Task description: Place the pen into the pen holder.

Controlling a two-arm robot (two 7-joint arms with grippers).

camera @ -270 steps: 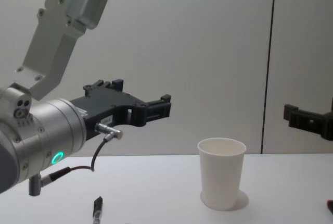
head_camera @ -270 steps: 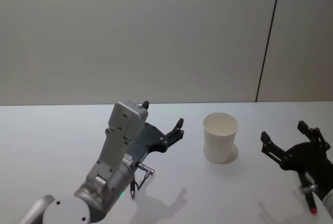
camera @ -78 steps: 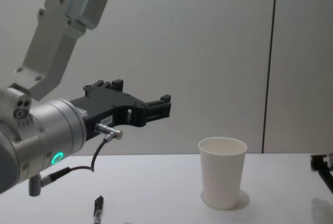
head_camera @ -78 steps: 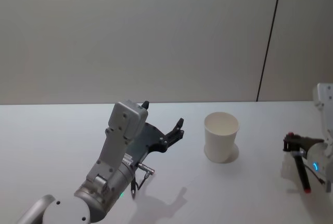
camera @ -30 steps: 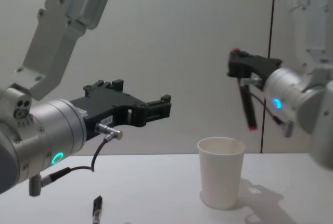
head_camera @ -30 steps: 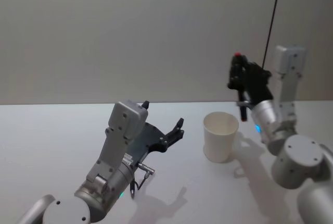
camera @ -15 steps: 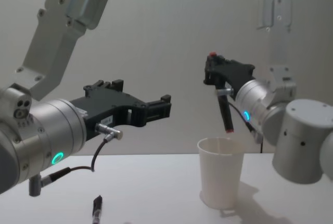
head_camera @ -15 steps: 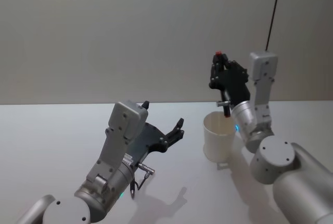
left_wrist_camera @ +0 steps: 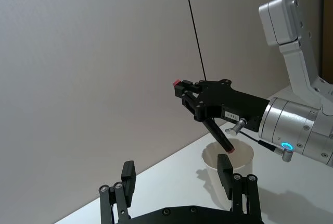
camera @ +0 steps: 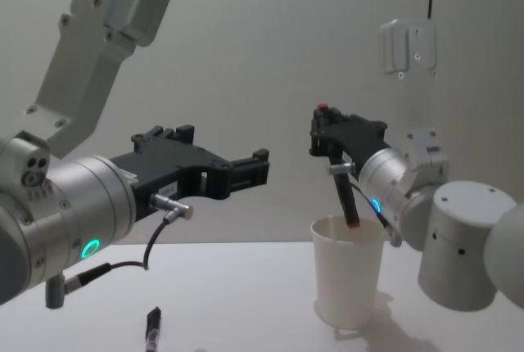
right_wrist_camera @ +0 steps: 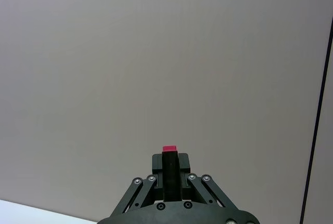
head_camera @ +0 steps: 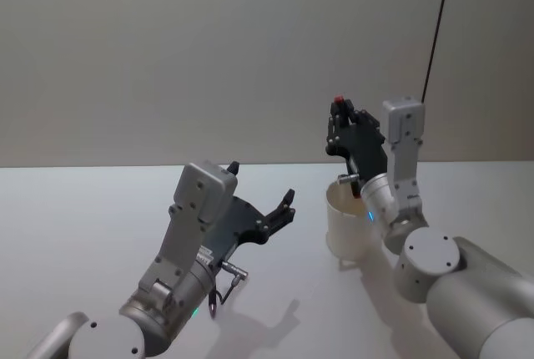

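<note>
Hovering well left of right gripper (camera: 332, 134), left gripper (head_camera: 262, 182) idle, fingers spread; pen holder (camera: 348, 280) just beneath right gripper, light paper, likely tips easily; pen (camera: 347, 196) pinched near red top, hanging tilted, stiff, slim, probably slippery; lower tip at holder's rim.

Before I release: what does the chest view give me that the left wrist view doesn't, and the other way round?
Chest, not left wrist: the whole side of the tapered white paper cup standing on the white table, and a small dark stick-like object lying on the table to the left.
Left wrist, more fully than chest: a look into the cup's open mouth, with the lower red tip of the black pen with red ends against its inside.
Both: the right gripper shut on the tilted pen, whose lower end is at the rim, and the left gripper open, in the air.
</note>
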